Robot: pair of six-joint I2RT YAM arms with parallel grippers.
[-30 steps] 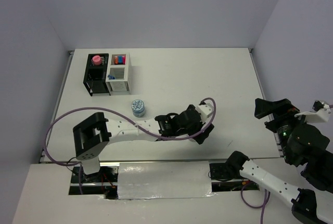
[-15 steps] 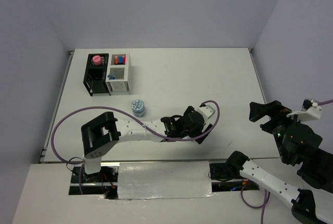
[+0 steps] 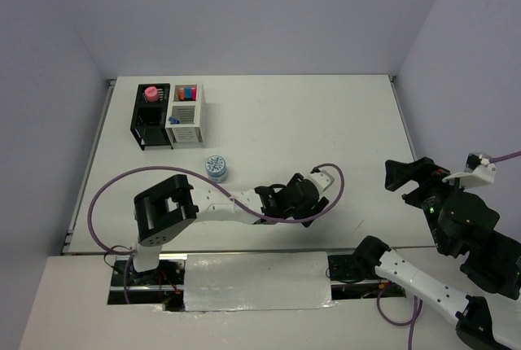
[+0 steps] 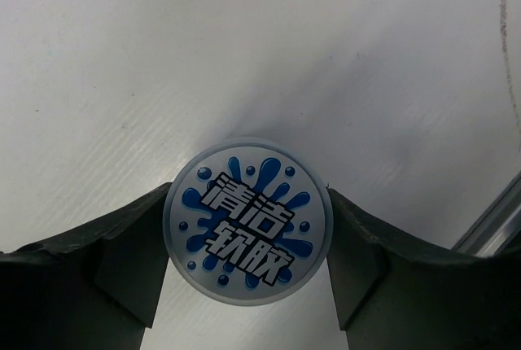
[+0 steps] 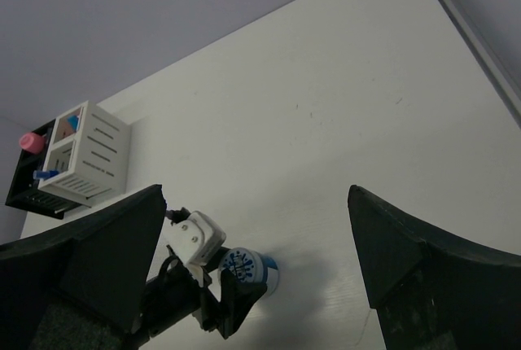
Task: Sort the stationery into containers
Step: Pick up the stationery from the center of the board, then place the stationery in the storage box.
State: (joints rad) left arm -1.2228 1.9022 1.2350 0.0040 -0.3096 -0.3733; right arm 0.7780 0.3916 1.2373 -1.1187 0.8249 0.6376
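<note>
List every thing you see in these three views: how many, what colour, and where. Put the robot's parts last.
table: 1, white, beneath everything.
black box: 1, black, far left.
white box: 1, white, joined to the black box's right side.
pink-capped bottle: 1, pink cap, in the black box.
highlighters: orange and blue caps show, in the white box; count unclear.
loose tin: 1, light blue, on the table, nearer than the boxes.
other tin: 1, light blue with a splash lid, near centre.
left gripper: black, closing on the other tin.
right gripper: black, open, at the right.
</note>
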